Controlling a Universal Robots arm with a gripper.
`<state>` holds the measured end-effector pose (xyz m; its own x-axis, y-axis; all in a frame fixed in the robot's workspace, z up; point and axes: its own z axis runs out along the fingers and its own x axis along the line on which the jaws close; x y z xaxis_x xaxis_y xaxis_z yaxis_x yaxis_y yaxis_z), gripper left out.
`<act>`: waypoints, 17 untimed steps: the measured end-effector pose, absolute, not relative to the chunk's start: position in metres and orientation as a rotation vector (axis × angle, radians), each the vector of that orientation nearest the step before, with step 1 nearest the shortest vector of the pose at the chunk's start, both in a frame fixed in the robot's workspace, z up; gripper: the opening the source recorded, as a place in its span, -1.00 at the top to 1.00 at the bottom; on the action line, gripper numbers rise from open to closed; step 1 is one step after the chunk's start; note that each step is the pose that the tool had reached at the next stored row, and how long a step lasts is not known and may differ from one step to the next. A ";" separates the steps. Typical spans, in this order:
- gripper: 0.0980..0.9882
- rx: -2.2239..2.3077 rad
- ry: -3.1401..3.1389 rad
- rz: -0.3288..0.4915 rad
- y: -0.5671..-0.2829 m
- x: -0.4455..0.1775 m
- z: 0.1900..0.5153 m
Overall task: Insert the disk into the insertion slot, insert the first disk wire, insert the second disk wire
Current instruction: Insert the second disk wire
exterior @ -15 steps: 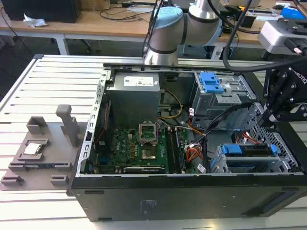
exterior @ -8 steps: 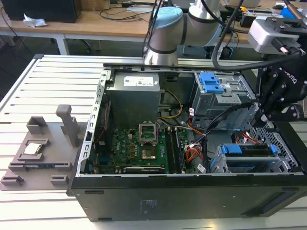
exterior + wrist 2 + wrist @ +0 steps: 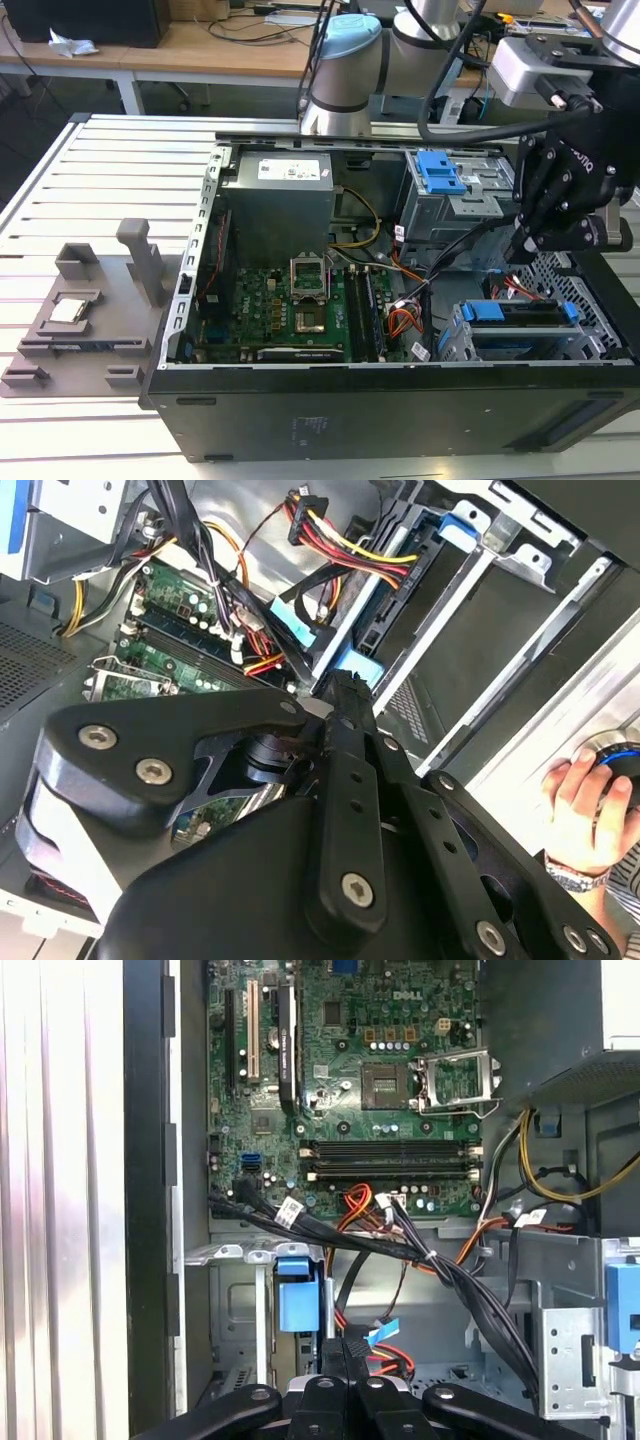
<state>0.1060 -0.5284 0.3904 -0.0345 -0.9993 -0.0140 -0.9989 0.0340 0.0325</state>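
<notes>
The disk (image 3: 520, 315), silver in a blue caddy, lies seated in the insertion slot (image 3: 455, 345), a perforated silver cage at the open computer case's corner on the exterior view's right. My black gripper (image 3: 518, 252) hangs just above and behind the cage. In both wrist views its fingers (image 3: 345, 1345) are pressed together. The fingertips (image 3: 340, 685) end right beside a blue caddy tab (image 3: 357, 668). I cannot make out anything between them. Loose red, yellow and black wires (image 3: 340, 550) and a light-blue flat cable (image 3: 300, 620) lie next to the cage.
The motherboard (image 3: 290, 300) and the power supply (image 3: 275, 190) take up the rest of the case. A grey bay with a blue latch (image 3: 437, 172) sits behind the cage. A grey fixture (image 3: 85, 310) lies outside on the exterior view's left. A person's hand (image 3: 580, 790) rests beyond the case.
</notes>
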 end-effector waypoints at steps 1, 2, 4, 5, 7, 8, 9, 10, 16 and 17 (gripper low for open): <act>0.98 2.174 -2.250 -0.052 -0.528 0.106 0.390; 0.98 2.174 -2.250 -0.052 -0.527 0.105 0.390; 0.98 2.174 -2.250 -0.052 -0.526 0.105 0.390; 0.98 2.174 -2.250 -0.052 -0.526 0.105 0.390; 0.98 2.174 -2.250 -0.052 -0.526 0.104 0.390; 0.98 2.174 -2.250 -0.052 -0.526 0.104 0.390; 0.98 2.174 -2.250 -0.052 -0.526 0.104 0.389; 0.98 2.174 -2.250 -0.052 -0.526 0.104 0.388; 0.98 2.174 -2.250 -0.052 -0.521 0.104 0.382; 0.98 2.175 -2.249 -0.052 -0.520 0.104 0.380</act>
